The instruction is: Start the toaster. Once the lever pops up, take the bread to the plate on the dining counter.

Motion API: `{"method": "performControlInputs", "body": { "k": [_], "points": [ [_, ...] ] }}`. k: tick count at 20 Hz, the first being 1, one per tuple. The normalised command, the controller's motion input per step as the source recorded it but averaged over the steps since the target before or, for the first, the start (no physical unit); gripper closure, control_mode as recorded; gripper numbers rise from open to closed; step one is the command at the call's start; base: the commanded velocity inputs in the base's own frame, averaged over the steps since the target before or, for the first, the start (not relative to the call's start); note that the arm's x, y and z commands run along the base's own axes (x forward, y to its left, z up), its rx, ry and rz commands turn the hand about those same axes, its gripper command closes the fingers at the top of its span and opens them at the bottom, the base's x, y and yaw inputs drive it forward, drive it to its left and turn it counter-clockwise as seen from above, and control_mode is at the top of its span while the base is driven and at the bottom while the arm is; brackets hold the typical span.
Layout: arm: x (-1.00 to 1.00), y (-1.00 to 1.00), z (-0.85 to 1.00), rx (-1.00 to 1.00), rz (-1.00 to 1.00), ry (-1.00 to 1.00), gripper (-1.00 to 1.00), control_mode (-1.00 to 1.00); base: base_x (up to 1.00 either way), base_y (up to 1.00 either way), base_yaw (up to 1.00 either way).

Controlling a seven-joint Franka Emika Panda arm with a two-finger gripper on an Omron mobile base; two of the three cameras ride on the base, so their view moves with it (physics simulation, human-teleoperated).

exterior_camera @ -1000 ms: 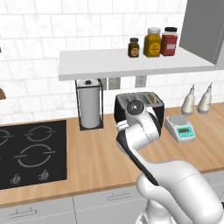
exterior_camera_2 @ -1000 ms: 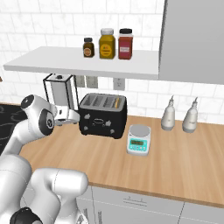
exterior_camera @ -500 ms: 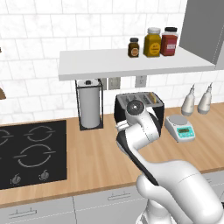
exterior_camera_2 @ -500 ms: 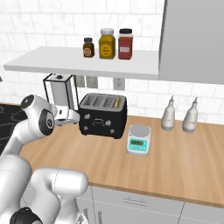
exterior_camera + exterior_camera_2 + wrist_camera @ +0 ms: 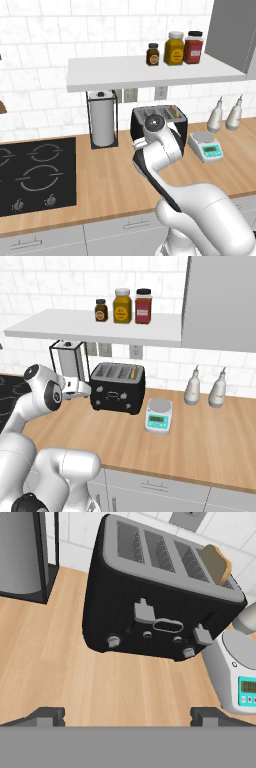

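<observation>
A light wooden worktop runs under white wall tiles and a white shelf. Against the wall stands the black boxy four-slot toaster (image 5: pixel 118 388) with its silvery slotted top, and the small tan bread slice (image 5: pixel 216 563) pokes up from its rightmost slot. The two-finger gripper (image 5: pixel 127 716) hangs in front of the toaster's face, clear of it, fingers spread wide and holding nothing. Just right of the toaster sits a small white kitchen scale (image 5: pixel 159 415).

No readable text anywhere. Scale (image 5: pixel 239 677) display showed teal panel, digits too blurred. Jar (image 5: pixel 122 306) labels on shelf (image 5: pixel 95 328) illegible. Toaster (image 5: pixel 155 607) controls carried no legible markings.
</observation>
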Motion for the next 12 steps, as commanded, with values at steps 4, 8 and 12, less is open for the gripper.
{"method": "performControlInputs", "body": {
  "k": [4, 8, 12],
  "points": [
    [0.0, 0.0, 0.0, 0.0, 0.0, 0.0, -1.0, -1.0, 0.0, 0.0, 0.0],
    [0.0, 0.0, 0.0, 0.0, 0.0, 0.0, -1.0, -1.0, 0.0, 0.0, 0.0],
    [0.0, 0.0, 0.0, 0.0, 0.0, 0.0, -1.0, -1.0, 0.0, 0.0, 0.0]
  ]
}}
